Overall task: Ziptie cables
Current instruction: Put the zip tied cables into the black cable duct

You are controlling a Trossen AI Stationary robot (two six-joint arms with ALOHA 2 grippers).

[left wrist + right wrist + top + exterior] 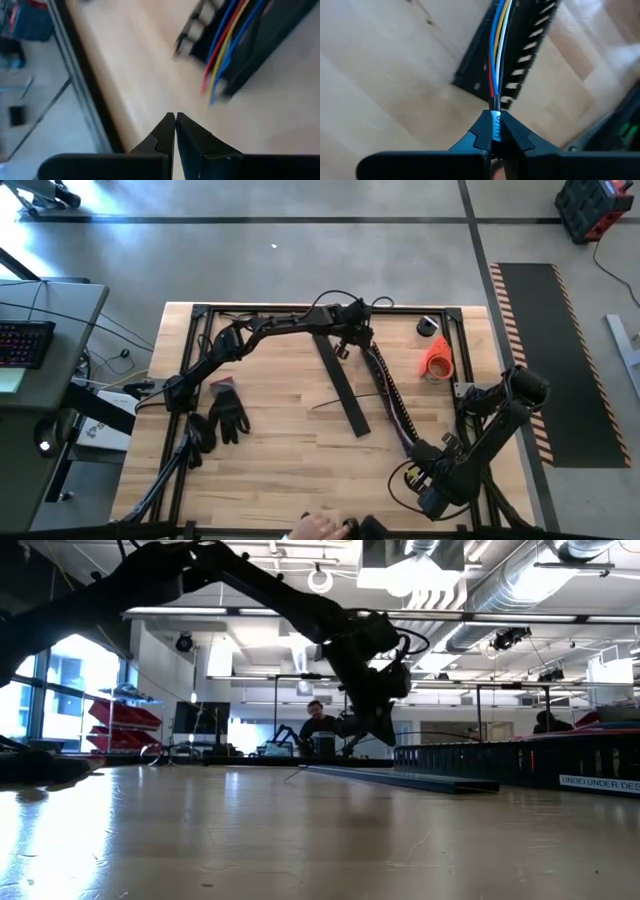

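Observation:
The cables (497,45) are thin blue, yellow, white and red wires lying along a long black slotted channel bar (390,395) on the table. Their far ends (209,90) stick out of the bar's far end. My right gripper (495,117) is at the bar's near end (415,448), shut on the cables. My left gripper (175,116) is shut on nothing. It hovers above the table (383,735) by the bar's far end (362,340), a short way from the wire ends. My right gripper pinches the near end of the cable bundle (495,102) between its two fingertips, where the wires come together in a dark sleeve. The fingers point along the wires, from the table's near right. The wires run straight away from the fingers into the channel bar.
A flat black strip (340,385) lies left of the bar, with a thin tie beside it. An orange object (437,358) and a tape roll (428,326) sit far right. Black gloves (225,415) lie left. A person's hand (320,528) is at the near edge.

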